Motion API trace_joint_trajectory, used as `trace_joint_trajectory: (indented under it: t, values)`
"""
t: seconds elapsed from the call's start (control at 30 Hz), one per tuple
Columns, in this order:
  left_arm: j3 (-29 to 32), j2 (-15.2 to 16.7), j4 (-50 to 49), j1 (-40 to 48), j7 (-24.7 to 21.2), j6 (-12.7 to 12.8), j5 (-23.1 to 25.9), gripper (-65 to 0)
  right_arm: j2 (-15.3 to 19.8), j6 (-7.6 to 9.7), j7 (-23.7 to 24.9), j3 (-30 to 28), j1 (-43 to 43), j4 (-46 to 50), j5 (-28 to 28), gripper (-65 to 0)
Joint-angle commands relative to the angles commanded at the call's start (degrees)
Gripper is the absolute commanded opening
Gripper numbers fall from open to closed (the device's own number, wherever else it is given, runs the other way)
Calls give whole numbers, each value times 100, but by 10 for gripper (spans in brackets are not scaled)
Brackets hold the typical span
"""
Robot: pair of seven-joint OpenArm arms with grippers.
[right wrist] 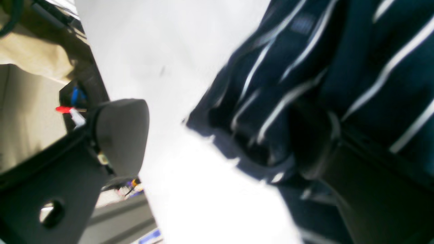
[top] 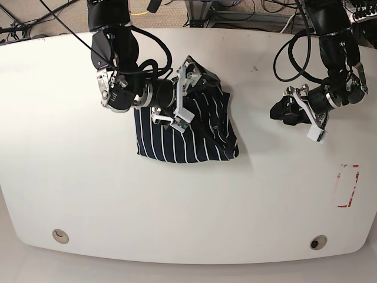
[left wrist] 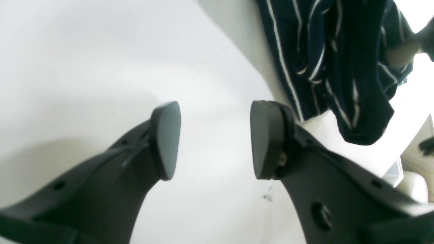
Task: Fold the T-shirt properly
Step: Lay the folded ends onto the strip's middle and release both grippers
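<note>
The T-shirt (top: pixel 187 128), dark navy with thin white stripes, lies bunched in a rough square on the white table (top: pixel 88 177), with its upper right part rumpled. My right gripper (top: pixel 199 75) is open at the shirt's top edge. In the right wrist view the right gripper (right wrist: pixel 217 142) has one finger (right wrist: pixel 122 132) over bare table and the other (right wrist: pixel 315 145) against the shirt (right wrist: pixel 373 67) folds. My left gripper (top: pixel 283 111) is open and empty over bare table, well to the right of the shirt. In the left wrist view the left gripper (left wrist: pixel 217 140) shows wide apart pads, with the shirt (left wrist: pixel 325 61) beyond.
A red rectangular mark (top: pixel 347 186) is on the table near its right edge. Two round holes (top: pixel 59 236) (top: pixel 318 243) sit near the front edge. Cables and equipment lie behind the table's far edge (top: pixel 235 15).
</note>
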Motion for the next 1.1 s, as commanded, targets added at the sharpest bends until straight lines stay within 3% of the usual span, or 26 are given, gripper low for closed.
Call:
trace_joint_trajectory:
  t: [0.3,0.43,0.57,0.73,0.93,1.1]
  values:
    - [0,9,44,0,9,0,-18,-343,-158,0,352,-1178,396,-431,-255,-32]
    - [-26,-26,44,0,9,0,0,-343,-440,0,686,-1222,791,-1222,-580,-32]
    - [-9,-26,62,9,18,0,0,-343,-492,0,738,-1231,1125,-1697,-624,-32]
    - [-35,-44,53,0,18,0,0,-343,-510,0,730,-1503,1371,-1503,-624,-32]
    - [0,-185,53,0,18,0,-26,-343,-343,0,721,-2391,1705,-1424,-835,-32]
    - [-9,-229,53,-9,18,0,-9,-343,-281,0,721,-2382,1705,-1152,-1143,-32]
